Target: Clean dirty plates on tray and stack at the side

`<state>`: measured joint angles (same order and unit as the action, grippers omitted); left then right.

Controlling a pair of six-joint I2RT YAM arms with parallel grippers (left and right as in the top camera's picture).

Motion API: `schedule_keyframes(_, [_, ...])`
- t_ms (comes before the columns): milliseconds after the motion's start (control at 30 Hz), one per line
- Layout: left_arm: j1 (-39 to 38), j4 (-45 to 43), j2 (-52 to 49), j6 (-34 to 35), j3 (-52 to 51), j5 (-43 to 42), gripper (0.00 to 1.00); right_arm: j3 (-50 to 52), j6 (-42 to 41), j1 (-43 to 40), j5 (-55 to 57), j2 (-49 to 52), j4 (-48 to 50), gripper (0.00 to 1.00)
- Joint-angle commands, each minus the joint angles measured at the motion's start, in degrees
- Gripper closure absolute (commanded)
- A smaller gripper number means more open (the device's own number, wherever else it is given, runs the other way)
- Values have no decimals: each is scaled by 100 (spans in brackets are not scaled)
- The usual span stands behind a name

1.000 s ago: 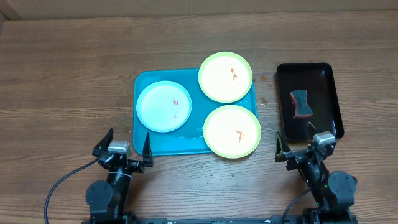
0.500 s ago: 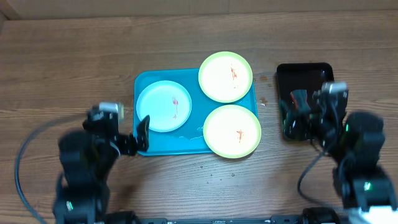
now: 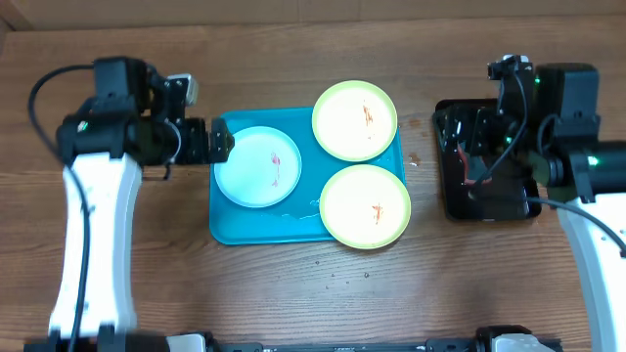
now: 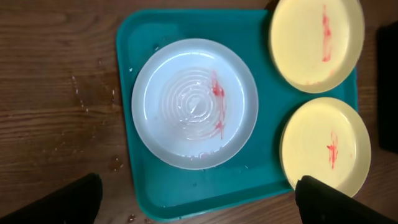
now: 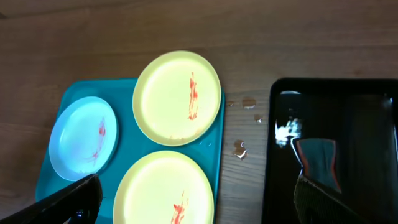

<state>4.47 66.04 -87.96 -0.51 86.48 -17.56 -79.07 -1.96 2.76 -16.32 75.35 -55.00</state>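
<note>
The turquoise tray (image 3: 227, 223) lies mid-table. On it are a pale blue-white plate (image 3: 257, 167) at the left, a lime-green plate (image 3: 354, 120) at the back right and a second lime-green plate (image 3: 365, 206) at the front right, both overhanging the rim. All three carry red-orange smears. My left gripper (image 3: 210, 144) is open and empty, raised over the tray's left edge beside the blue-white plate (image 4: 194, 102). My right gripper (image 3: 469, 142) is open and empty, raised over the black tray. The right wrist view shows both green plates (image 5: 177, 98) (image 5: 163, 190).
A black tray (image 3: 518, 117) stands to the right of the turquoise tray and holds a dark sponge with red edges (image 5: 317, 158), partly hidden in the overhead view by my right gripper. Small wet spots (image 5: 239, 148) lie on the wood between the trays.
Both arms have risen from the table's front edge and reached back. The left one is now at the tray's left edge, the right one over the black tray. The plates have not moved.
</note>
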Motion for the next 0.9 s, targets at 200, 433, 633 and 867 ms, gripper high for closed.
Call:
schedule_keyframes(200, [-42,35,-1449,520,122,-273,7,-168,-26,-61,111,210,-269,0])
schedule_keyframes(433, [-59,-76,-1847,955,122,361,24,-166,-131,-507,125,599,-557,10])
schedule_keyframes(633, [-284,-227,-1867,1108,109,1355,36,-166,-127,-638,125,1078,-627,23])
schedule_keyframes(867, [-413,-354,-2225,1180,101,1759,50,-166,-107,-638,254,1182,-629,24])
